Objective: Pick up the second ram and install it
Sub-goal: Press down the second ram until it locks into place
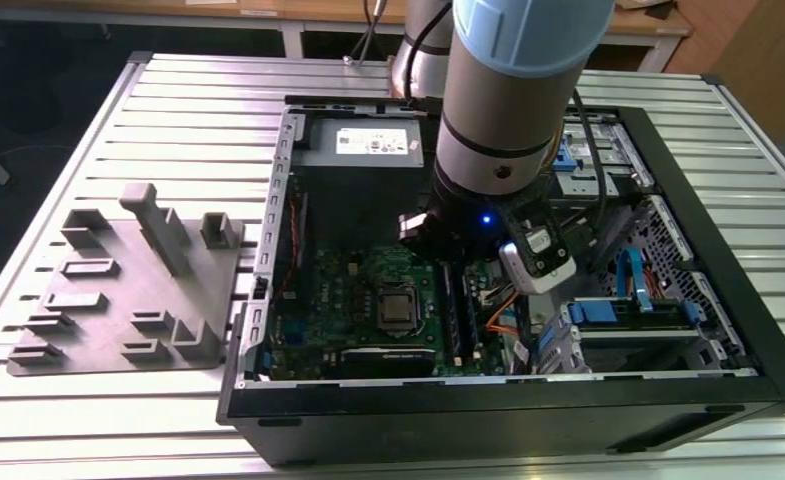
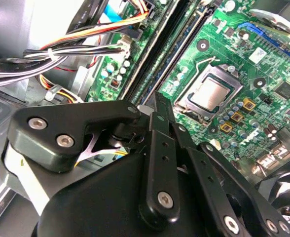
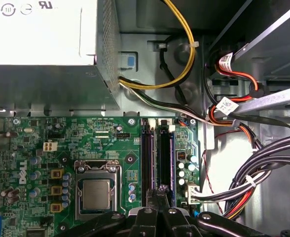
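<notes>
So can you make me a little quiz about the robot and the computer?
1. True or false: the computer case lies open on the slatted table.
2. Where is the grey fixture plate? A: inside the case. B: on the table, at the exterior view's left of the case. C: on top of the arm.
3. In the first wrist view, which part of the motherboard is the tool nearest to?
Key: 1 true. 2 B. 3 the memory slots.
</notes>
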Robot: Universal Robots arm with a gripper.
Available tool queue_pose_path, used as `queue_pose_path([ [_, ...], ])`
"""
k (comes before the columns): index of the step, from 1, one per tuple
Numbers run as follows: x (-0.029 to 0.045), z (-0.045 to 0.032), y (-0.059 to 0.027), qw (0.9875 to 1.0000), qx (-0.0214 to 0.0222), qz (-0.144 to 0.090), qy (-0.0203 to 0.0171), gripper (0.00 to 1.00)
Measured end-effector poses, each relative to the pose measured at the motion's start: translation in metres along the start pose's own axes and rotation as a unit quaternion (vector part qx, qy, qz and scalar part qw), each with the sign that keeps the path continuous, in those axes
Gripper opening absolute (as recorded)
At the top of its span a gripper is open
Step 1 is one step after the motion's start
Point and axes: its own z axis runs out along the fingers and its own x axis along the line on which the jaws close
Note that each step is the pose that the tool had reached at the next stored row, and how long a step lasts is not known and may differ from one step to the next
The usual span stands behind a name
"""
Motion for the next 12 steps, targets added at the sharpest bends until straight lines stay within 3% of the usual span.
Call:
queue_pose_path([
  [5, 0.0001, 0.0012, 0.0048, 1.0, -0.0001, 0.0, -0.0001, 0.07],
  [12, 0.0006, 0.004, 0.0203, 1.0, -0.0001, 0.002, -0.0002, 0.07],
])
